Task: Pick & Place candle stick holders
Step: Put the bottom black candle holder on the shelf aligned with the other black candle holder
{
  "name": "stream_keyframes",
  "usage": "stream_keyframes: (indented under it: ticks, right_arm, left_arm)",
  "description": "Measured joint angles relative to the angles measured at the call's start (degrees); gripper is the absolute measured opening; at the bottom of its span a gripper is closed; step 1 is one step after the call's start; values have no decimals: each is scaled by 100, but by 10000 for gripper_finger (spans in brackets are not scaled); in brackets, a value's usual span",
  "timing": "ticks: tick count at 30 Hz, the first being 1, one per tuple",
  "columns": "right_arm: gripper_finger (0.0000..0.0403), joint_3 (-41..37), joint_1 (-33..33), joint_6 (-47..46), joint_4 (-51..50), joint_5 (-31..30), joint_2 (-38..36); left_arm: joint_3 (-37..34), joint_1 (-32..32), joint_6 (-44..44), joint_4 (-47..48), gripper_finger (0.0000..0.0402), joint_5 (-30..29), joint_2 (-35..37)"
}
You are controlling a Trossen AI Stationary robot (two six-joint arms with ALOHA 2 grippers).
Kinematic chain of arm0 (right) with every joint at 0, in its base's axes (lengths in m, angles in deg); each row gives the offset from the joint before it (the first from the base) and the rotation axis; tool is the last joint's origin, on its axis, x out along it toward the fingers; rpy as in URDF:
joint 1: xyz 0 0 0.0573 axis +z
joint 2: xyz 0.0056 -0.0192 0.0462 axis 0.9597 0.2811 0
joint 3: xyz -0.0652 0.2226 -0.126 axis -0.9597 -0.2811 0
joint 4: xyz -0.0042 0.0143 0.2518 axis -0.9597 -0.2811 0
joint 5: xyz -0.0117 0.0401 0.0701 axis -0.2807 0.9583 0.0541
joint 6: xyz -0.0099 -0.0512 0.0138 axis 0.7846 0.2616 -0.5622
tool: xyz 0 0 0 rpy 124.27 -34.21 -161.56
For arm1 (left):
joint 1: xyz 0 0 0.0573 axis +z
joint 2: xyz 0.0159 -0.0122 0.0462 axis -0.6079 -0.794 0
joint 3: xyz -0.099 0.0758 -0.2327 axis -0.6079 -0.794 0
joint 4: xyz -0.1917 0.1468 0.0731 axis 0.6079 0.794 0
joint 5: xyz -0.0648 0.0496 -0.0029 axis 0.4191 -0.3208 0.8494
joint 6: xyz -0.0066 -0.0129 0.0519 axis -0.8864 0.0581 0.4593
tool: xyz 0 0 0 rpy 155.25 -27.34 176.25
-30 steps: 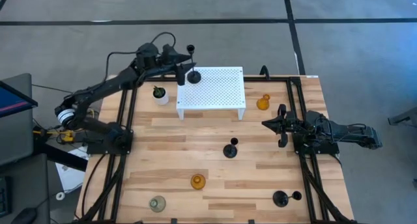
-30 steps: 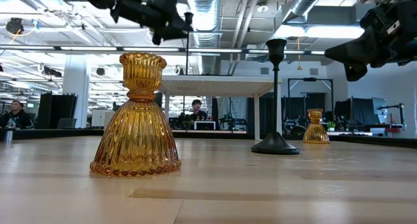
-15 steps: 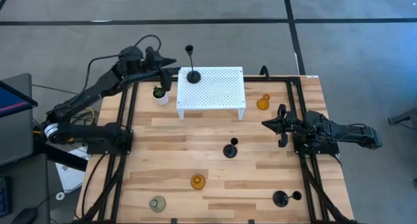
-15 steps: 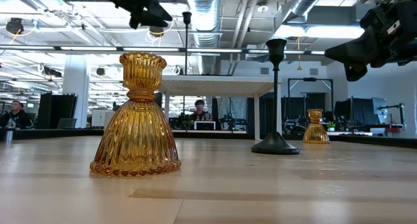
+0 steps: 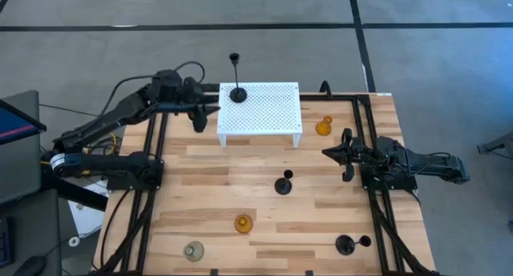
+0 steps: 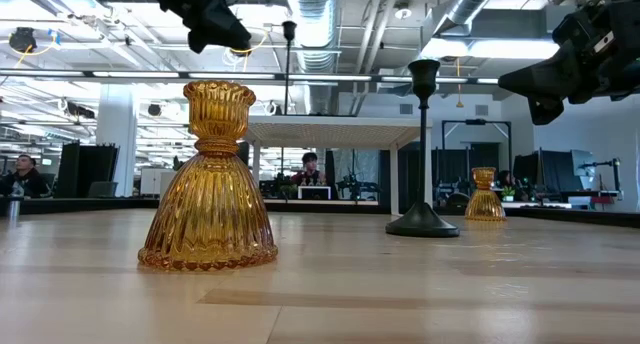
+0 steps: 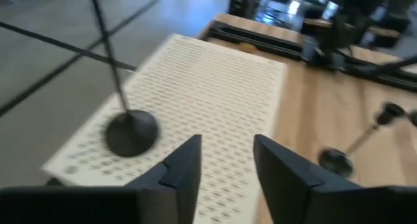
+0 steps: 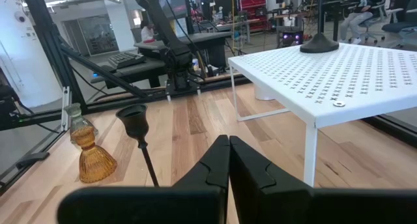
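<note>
Standing upright on the stand's far-left corner, one black holder lies just right of the left gripper, whose fingers are part-open and empty. Five holders stay on the desk; the right gripper, shut, waits near the amber holder.

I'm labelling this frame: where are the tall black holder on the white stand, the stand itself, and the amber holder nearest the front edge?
tall black holder (image 5: 238,93), high view, on its round base.
white stand (image 5: 272,109), high view, on bare perforated top.
amber holder (image 5: 244,224), high view, on its body.
</note>
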Motion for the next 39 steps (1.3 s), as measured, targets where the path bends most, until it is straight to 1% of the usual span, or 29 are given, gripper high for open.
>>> stream_keyframes:
  ticks: [5,8,10,15,20,28,31,35,39]
  right_arm:
    - [0,0,-2,0,2,-33,0]
    - [0,0,-1,0,2,-35,0]
    - [0,0,1,0,2,-35,0]
    - [0,0,-1,-2,2,-71,0]
    - [0,0,1,-6,7,-138,0]
    - [0,0,-4,-12,4,-140,0]
    - [0,0,-4,-12,2,-140,-1]
    - [0,0,-2,-11,2,-138,-2]
    - [0,0,-2,-12,4,-138,0]
  left_arm:
    - [-274,-334,176,-13,59,9,64]
    - [-434,-548,195,-219,19,10,104]
    - [-613,-730,215,-505,6,11,137]
    - [-1095,-1209,586,-1442,7,105,178]
    - [-1497,-1543,639,-2167,5,112,174]
    - [-2128,-1948,639,-2948,5,104,172]
    - [-2375,-2104,719,-3392,4,94,173]
    - [-2607,-2372,1009,-3638,5,94,246]
    - [-2777,-2599,1021,-3658,6,93,322]
